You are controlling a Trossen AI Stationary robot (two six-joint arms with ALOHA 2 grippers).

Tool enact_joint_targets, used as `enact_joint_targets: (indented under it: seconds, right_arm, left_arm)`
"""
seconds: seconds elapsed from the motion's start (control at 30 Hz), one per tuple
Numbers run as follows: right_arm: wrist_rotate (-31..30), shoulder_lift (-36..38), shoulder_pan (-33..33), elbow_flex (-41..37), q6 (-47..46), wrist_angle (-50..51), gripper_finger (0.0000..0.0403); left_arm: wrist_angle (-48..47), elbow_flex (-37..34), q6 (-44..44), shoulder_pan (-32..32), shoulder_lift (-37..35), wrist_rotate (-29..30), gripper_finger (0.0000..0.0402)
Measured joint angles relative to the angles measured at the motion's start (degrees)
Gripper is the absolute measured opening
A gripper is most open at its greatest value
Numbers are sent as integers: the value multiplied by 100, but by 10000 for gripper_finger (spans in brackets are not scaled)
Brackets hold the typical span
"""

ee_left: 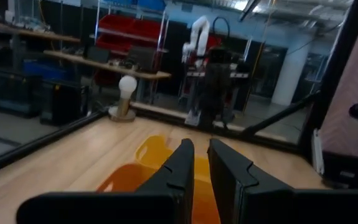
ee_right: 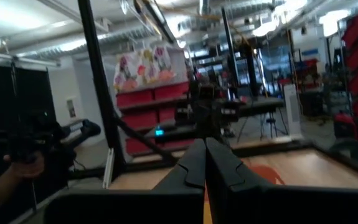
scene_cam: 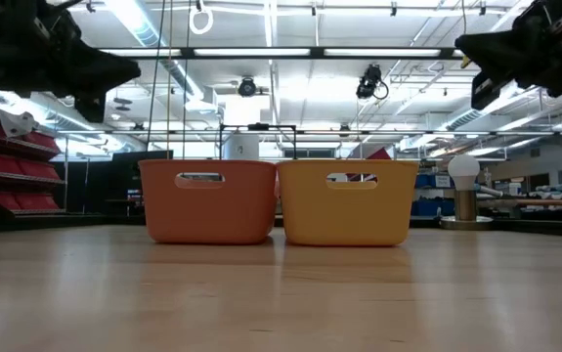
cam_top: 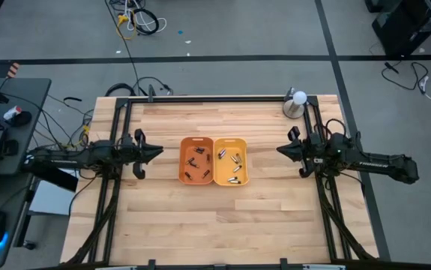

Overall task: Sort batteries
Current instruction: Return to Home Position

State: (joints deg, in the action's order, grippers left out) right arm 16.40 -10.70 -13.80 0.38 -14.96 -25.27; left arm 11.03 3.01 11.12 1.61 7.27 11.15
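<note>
Two small trays stand side by side mid-table: an orange tray (cam_top: pixel 184 144) (scene_cam: pixel 209 200) holding several dark batteries (cam_top: pixel 195 159), and a yellow tray (cam_top: pixel 243 144) (scene_cam: pixel 344 200) holding several silvery batteries (cam_top: pixel 234 163). The batteries lie loose on the tray floors. My left gripper (cam_top: pixel 159 152) (ee_left: pixel 200 149) hovers left of the orange tray, pointing level toward it, with a narrow gap between its fingers and nothing in it. My right gripper (cam_top: pixel 281 150) (ee_right: pixel 203 144) hovers right of the yellow tray, pointing level toward it, shut and empty. Both hang well above the tabletop.
A metal cup with a white ball (cam_top: pixel 296 103) (scene_cam: pixel 464 191) stands at the far right corner. Black frame rails (cam_top: pixel 118 127) run along the table's left, right and far sides. Bare wood lies in front of the trays. A person (ee_right: pixel 17 168) shows beyond the table.
</note>
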Motion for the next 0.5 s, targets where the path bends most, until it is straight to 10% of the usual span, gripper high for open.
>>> enact_joint_targets:
  seconds: [0.5]
  right_arm:
    - [35, -2, 0, 0, 265, 713, 0]
  left_arm:
    - [-904, -48, -27, 0, -295, 83, 46]
